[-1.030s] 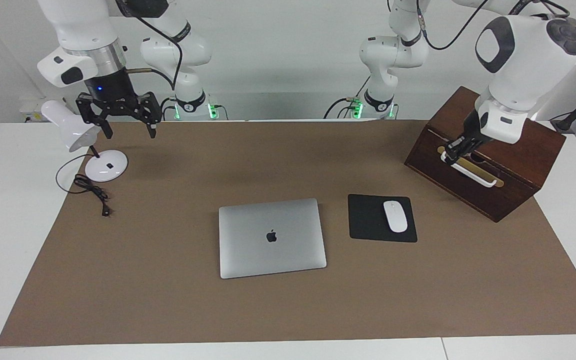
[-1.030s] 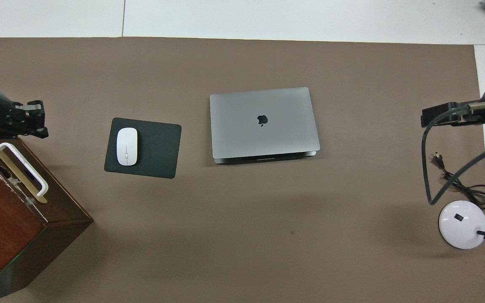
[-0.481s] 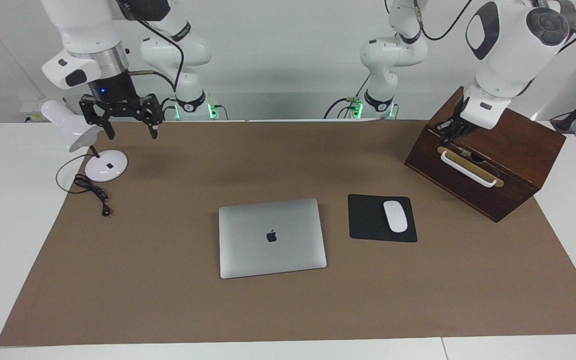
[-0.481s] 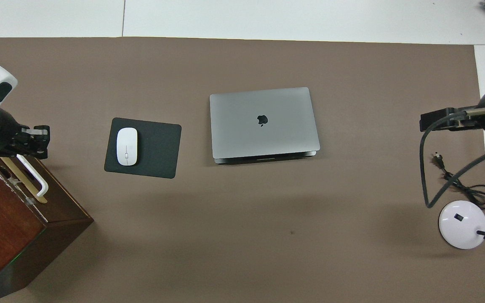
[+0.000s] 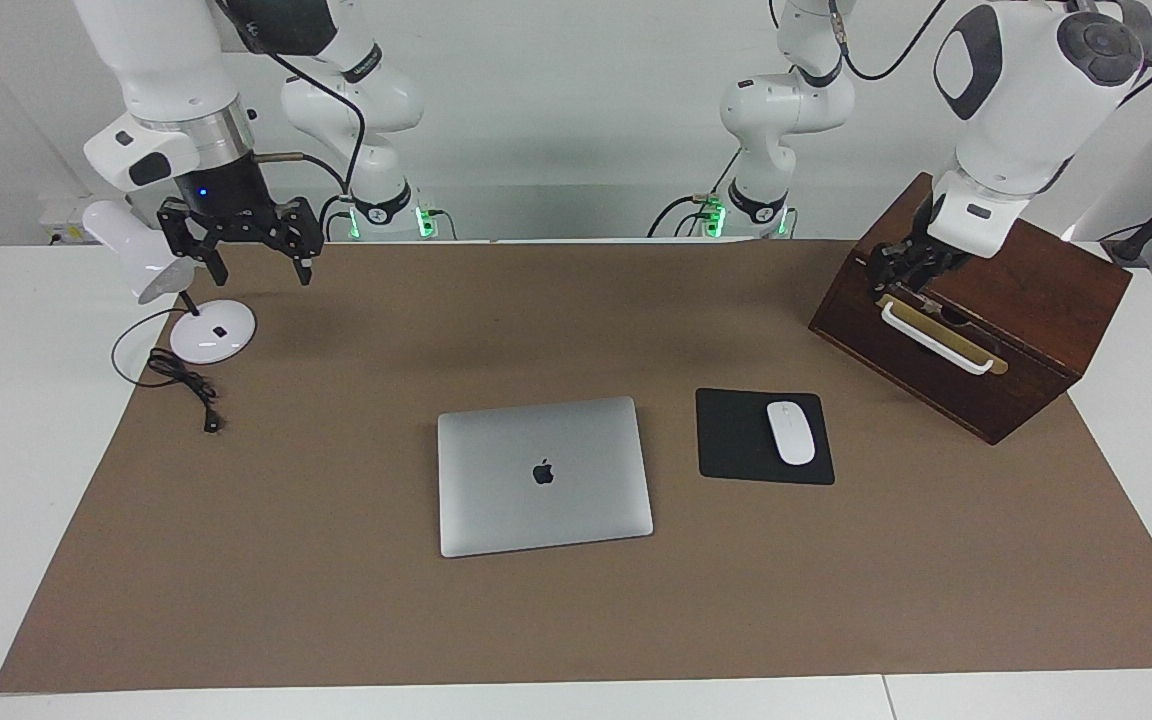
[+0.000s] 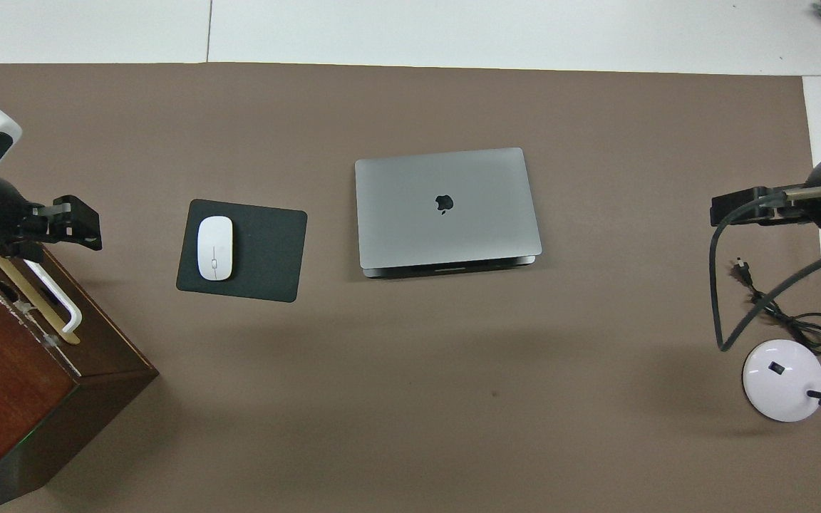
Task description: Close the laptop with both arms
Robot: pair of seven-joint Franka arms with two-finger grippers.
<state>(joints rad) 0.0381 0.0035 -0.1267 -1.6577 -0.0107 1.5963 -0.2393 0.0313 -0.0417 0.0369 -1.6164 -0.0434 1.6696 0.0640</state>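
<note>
The laptop lies in the middle of the frame, slightly low, on the brown worktop. Its lid is down flat with the logo facing up. The task looks finished, so your step now is a clean retreat.

The overhead view shows a dark strip along the lid's edge nearer the robots. Check there that the lid has seated fully. If it has not, press it with both hands placed evenly, one toward each end.

Your right hand hangs in the upper part of the facing view with its fingers spread wide, over the worktop's edge. It is just beside the white lamp, so lift straight up and keep off the lamp's head and cord.

Your left hand is at the upper front edge of the wooden box, just above the white handle. I cannot tell how far its fingers are apart. Draw it away without catching that handle.

A second ago the left hand sat right at the handle, and it has since shifted a little sideways. The right hand has barely moved. The laptop, the mouse pad and the mouse have not moved.
</note>
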